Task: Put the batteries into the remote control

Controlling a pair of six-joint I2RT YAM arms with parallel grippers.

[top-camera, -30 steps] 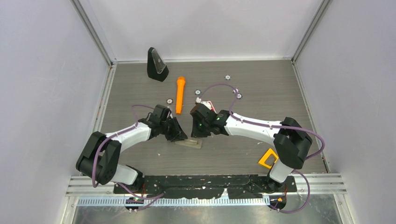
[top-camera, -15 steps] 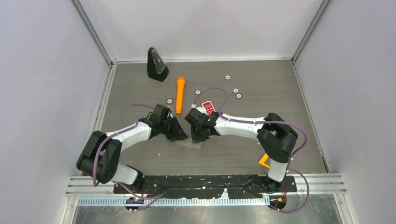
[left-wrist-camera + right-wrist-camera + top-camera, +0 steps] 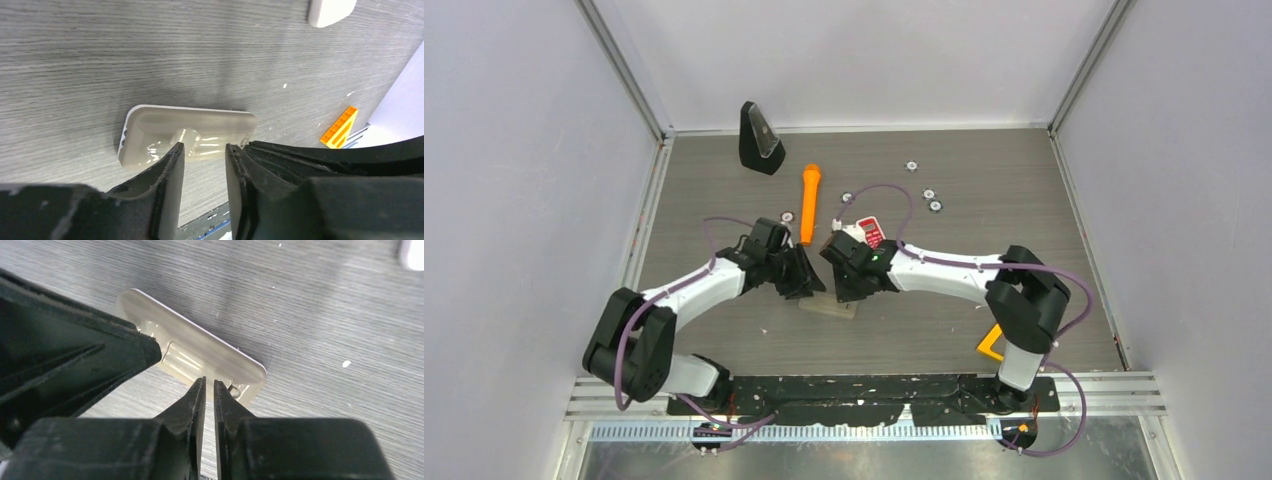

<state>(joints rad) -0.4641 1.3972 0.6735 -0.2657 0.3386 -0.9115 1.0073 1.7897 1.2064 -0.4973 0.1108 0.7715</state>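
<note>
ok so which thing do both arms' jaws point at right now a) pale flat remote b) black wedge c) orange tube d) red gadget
a: each wrist view shows its own jaws close over the pale flat remote

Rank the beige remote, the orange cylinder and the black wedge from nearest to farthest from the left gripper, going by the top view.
1. beige remote, right at the tips of the left gripper, on the near side.
2. orange cylinder, farther back, mid-table.
3. black wedge, far back left, near the wall.
</note>
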